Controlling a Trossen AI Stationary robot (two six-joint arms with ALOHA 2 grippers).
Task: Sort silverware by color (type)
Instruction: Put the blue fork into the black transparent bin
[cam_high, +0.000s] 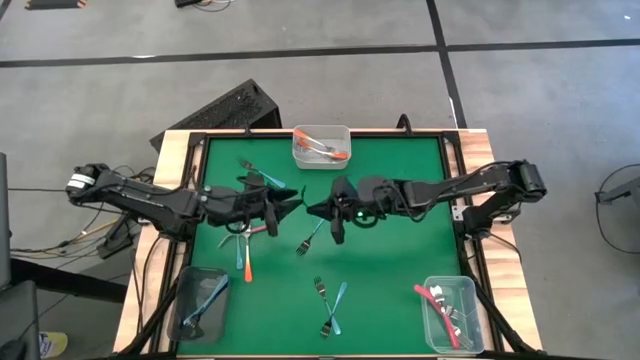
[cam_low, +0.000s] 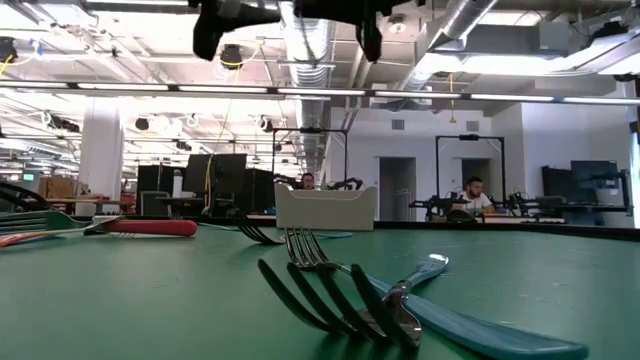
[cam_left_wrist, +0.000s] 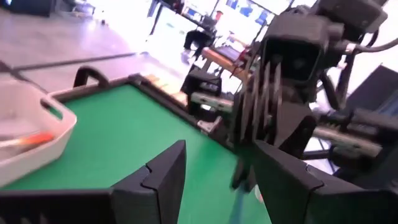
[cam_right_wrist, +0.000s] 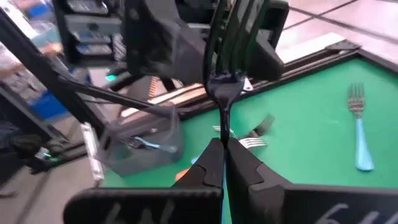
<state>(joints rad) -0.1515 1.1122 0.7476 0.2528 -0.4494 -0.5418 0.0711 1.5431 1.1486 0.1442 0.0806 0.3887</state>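
The left gripper (cam_high: 291, 203) hangs above the middle of the green table (cam_high: 400, 280), fingers spread and empty. Directly across from it, tips almost meeting, the right gripper (cam_high: 318, 208) is clamped on a fork (cam_right_wrist: 225, 93). In the right wrist view the handle is pinched between the fingers and the tines stand up beyond the fingertips, pointing upward. The fork's long axis thus runs across the line joining the two grippers. The handle colour cannot be told.

Judgement: the move ahead looks like either a handover, for which the left gripper is already placed, or a carry to a bin by the right arm.

Bins relative to the right gripper:
- Bin with blue forks (cam_high: 200, 300): near left corner, closer to the left arm.
- White bin with orange forks (cam_high: 321, 146): far edge, just beyond both grippers.
- Bin with red-pink forks (cam_high: 450, 312): near right corner.

Loose forks (cam_high: 330, 305) lie on the mat below and beside the grippers. Beyond the table is an open workshop with people seated at benches.
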